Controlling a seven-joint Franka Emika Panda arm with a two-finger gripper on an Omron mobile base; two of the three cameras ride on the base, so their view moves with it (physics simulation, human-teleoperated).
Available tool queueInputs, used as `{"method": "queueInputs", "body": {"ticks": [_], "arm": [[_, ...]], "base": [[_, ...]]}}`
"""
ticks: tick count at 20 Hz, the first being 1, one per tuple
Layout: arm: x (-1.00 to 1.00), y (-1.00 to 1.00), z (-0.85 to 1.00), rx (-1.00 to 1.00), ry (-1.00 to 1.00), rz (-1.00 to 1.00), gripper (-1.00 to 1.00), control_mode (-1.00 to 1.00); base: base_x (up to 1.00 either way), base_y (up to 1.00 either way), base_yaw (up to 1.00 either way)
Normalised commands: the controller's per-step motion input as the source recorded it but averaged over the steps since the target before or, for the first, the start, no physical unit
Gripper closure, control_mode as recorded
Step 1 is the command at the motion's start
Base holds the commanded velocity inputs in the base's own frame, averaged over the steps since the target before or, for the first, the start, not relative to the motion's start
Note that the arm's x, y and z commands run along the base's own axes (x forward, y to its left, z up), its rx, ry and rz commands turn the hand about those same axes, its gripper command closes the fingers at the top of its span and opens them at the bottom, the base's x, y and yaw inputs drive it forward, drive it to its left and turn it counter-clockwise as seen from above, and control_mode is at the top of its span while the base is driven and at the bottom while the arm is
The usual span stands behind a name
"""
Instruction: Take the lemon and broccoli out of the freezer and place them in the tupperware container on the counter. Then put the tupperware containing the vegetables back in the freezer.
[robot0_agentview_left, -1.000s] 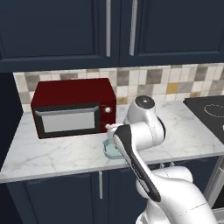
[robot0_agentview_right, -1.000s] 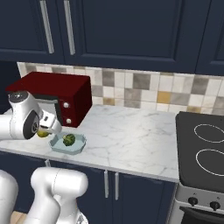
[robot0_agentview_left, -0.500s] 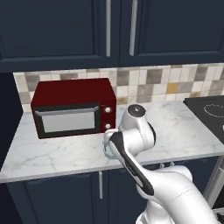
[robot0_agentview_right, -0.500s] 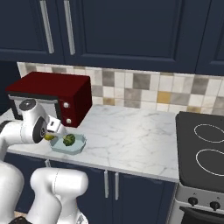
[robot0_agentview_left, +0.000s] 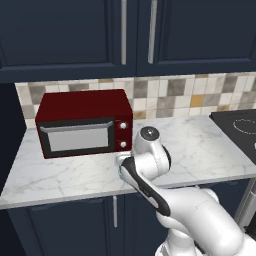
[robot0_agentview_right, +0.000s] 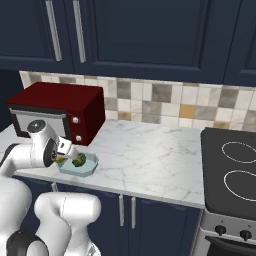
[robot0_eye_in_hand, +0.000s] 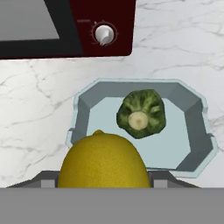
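My gripper is shut on the yellow lemon, which it holds just above the near rim of the pale blue-grey tupperware container. The dark green broccoli lies stem-up inside the tray. From the right base view, the gripper hangs at the left end of the tupperware container, with the lemon beside the broccoli. The tray sits on the marbled counter. My arm hides the tray in the left base view. The freezer is out of view.
A red microwave stands right behind the tray, its knob close to the hand. A black stovetop lies at the counter's right end. Dark navy cupboards hang overhead. The counter edge runs just in front of the tray.
The hand has swung down and closer to the tray with the lemon still in its grip. The broccoli and the tray have not moved.
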Motion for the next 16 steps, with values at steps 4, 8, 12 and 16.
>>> {"method": "queueInputs", "body": {"ticks": [4, 8, 12, 16], "arm": [[0.3, 0.12, -0.26, -0.01, 0.0, 0.0, 1.0, -1.0], [0.23, 0.13, -0.25, -0.02, 0.0, 0.0, 1.0, -1.0], [0.18, 0.05, -0.23, -0.02, 0.0, 0.0, 1.0, -1.0], [0.07, 0.0, -0.12, -0.03, 0.0, 0.0, 1.0, -1.0]], "base": [[0.0, 0.0, 0.0], [0.0, 0.0, 0.0], [0.0, 0.0, 0.0], [0.0, 0.0, 0.0]]}}
